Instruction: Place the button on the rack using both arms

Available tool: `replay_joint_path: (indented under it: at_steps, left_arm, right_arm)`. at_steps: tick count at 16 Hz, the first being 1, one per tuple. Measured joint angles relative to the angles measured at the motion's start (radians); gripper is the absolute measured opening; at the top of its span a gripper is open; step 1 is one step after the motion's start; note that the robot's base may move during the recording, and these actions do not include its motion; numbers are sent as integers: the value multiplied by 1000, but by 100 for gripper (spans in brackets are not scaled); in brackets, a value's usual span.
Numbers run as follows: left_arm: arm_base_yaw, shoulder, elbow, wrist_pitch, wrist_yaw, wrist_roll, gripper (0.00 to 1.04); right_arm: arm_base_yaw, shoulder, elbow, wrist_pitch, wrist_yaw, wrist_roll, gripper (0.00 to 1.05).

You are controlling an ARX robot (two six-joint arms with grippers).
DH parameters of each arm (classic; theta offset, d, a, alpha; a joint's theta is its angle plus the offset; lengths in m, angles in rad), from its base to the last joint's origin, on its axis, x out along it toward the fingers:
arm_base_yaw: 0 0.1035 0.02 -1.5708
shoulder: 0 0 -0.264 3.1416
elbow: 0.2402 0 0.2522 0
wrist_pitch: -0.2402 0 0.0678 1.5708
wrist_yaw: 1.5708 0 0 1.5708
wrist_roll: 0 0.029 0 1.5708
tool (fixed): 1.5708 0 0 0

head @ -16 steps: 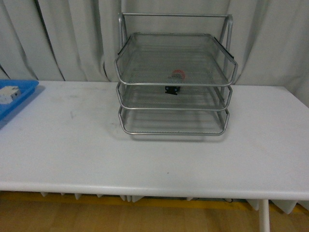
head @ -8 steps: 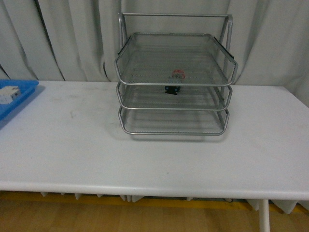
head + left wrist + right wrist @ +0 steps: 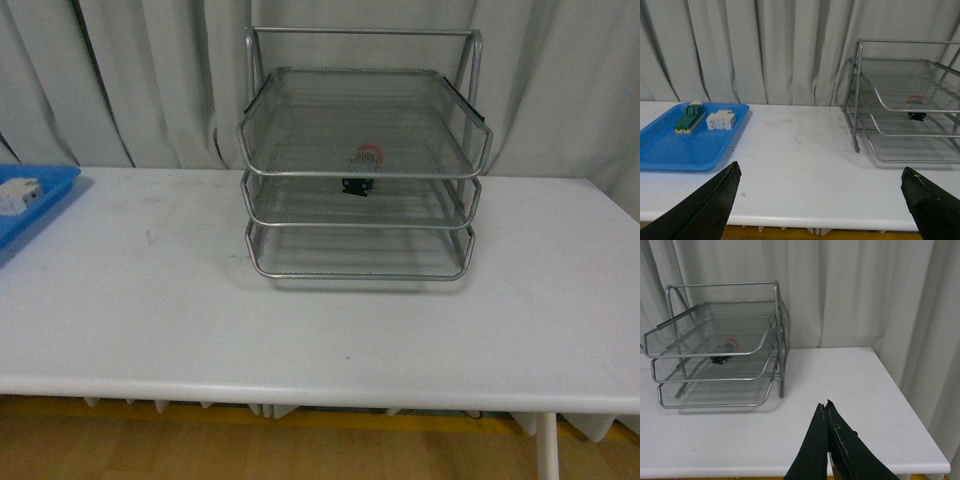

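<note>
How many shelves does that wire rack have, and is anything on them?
3. The rack holds top, middle and bottom shelves. The button sits on the middle one, seen through the top mesh; the other two look bare.

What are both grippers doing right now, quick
Left gripper: open, fingers spread wide, holding nothing.
Right gripper: closed, fingertips together, holding nothing.
</note>
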Motion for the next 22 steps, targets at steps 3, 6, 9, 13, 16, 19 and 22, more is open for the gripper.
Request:
replay_joint_path:
  at_steps: [3,6,9,13,16,19,22]
  left_arm:
    - [0,0,0,0,0,0,98]
    - [0,0,0,0,0,0,98]
    - [0,0,0,0,0,0,98]
    - [0,0,0,0,0,0,98]
    - [0,0,0,0,0,0,98]
    - [0,0,0,0,0,0,98]
    - [0,0,0,0,0,0,98]
  right_arm:
    - [0,-52,0,-53,0,0,2]
    - [0,-230,2,-221,-1,0,2]
    - [0,-230,1,-239,0,0,2]
    - [0,-230,1,-240,0,0,2]
    - [0,-230,1,-240,0,-1,33]
    - [0,-230,1,-240,0,-1,71]
    - [0,-230,1,-240,0,-1,99]
